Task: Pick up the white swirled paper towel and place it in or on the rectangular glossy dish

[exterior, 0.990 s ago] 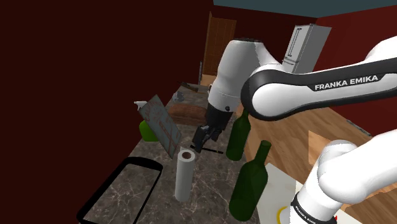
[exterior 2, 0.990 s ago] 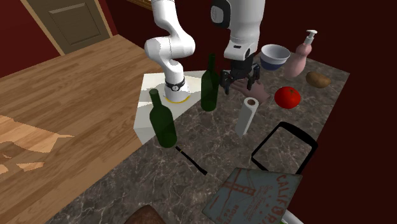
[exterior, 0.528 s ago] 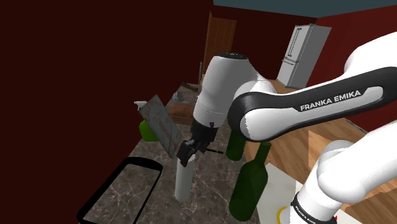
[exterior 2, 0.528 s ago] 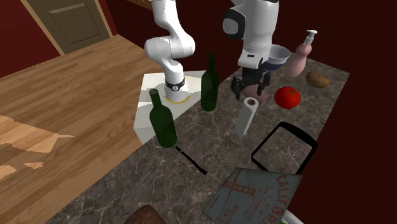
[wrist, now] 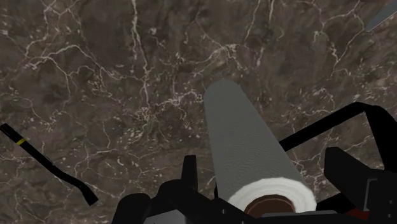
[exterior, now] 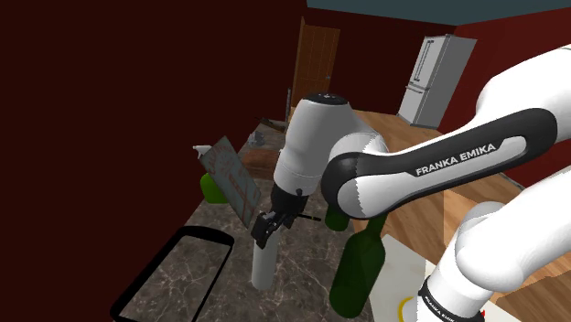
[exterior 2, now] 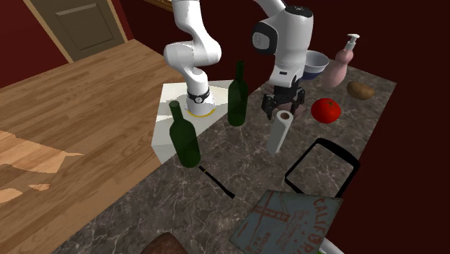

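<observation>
The white paper towel roll [exterior: 263,265] stands upright on the dark marble counter [exterior 2: 216,155], and appears again in the second exterior view [exterior 2: 279,133] and the wrist view [wrist: 245,143]. My gripper [exterior: 266,228] [exterior 2: 283,108] [wrist: 267,170] hangs just over the roll's top. It is open, one finger on each side of the top, neither touching it. The rectangular glossy dish [exterior: 137,284] [exterior 2: 339,155], clear with a black rim, lies flat on the counter right beside the roll; its rim [wrist: 331,124] passes behind the roll.
Two green bottles [exterior 2: 185,137] [exterior 2: 237,97] stand near the stand. A tomato [exterior 2: 326,110], potato [exterior 2: 360,89], bowl [exterior 2: 311,63] and soap dispenser [exterior 2: 339,65] sit beyond the roll. A printed book [exterior 2: 288,220] and a thin black stick [wrist: 51,167] lie on the counter.
The gripper has swung away from the green bottle toward the roll and come down to its top. The roll and dish have not moved.
</observation>
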`<move>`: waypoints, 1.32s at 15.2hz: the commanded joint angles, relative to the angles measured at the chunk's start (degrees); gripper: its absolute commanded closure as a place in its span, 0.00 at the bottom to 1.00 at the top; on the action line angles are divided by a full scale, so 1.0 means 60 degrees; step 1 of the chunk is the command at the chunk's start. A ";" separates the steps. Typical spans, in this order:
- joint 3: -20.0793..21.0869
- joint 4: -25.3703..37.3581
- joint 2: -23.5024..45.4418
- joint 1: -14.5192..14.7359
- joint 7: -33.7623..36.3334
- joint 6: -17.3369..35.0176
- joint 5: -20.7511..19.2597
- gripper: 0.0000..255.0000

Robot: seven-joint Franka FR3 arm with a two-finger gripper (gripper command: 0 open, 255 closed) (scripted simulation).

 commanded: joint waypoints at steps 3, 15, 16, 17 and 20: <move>0.0004 -0.0004 0.0010 -0.0004 0.0000 0.0015 -0.0004 0.00; -0.0051 0.0071 -0.0069 0.0016 -0.0026 -0.0135 0.0012 1.00; -0.0102 0.0150 -0.0141 0.0033 -0.0048 -0.0283 0.0022 1.00; -0.0153 0.0229 -0.0211 0.0048 -0.0070 -0.0430 0.0031 1.00; -0.0299 0.0479 -0.0404 0.0084 -0.0125 -0.0866 0.0046 1.00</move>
